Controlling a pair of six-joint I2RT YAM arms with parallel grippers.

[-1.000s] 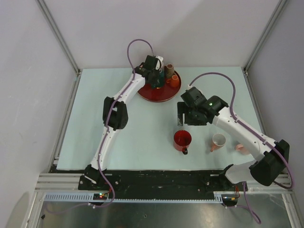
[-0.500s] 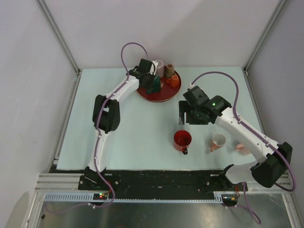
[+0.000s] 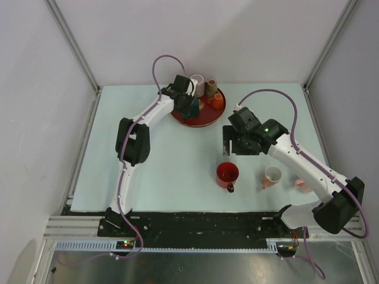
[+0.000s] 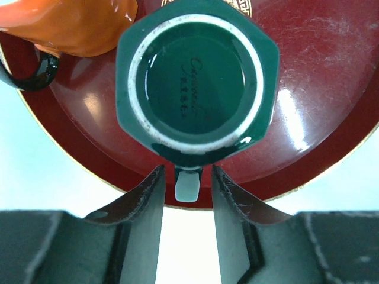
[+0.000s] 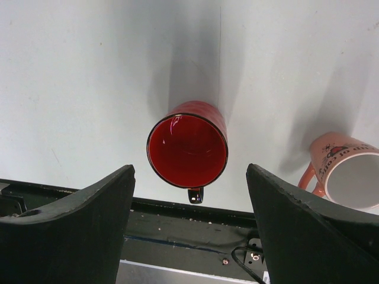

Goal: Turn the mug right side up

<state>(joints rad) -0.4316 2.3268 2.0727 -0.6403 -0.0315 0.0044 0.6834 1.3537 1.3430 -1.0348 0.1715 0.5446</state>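
I'm watching the left gripper (image 4: 187,170) standing spread astride the handle (image 4: 188,184) of the upside-down dark green ceramic mug (image 4: 198,89) on the round dark-red tray (image 4: 323,118); the right gripper (image 5: 189,170) is hovering open.

Left arm (image 3: 133,142): stretched forward to the tray (image 3: 204,120).
Left gripper (image 3: 190,107): over the tray, fingers narrowly parted.
Right arm (image 3: 296,155): bent, reaching leftward.
Right gripper (image 3: 230,144): nearside of the tray, fingers wide apart.

Table (image 3: 148,171): tray (image 3: 198,120), red mug (image 3: 227,173), pink mug (image 3: 272,176)
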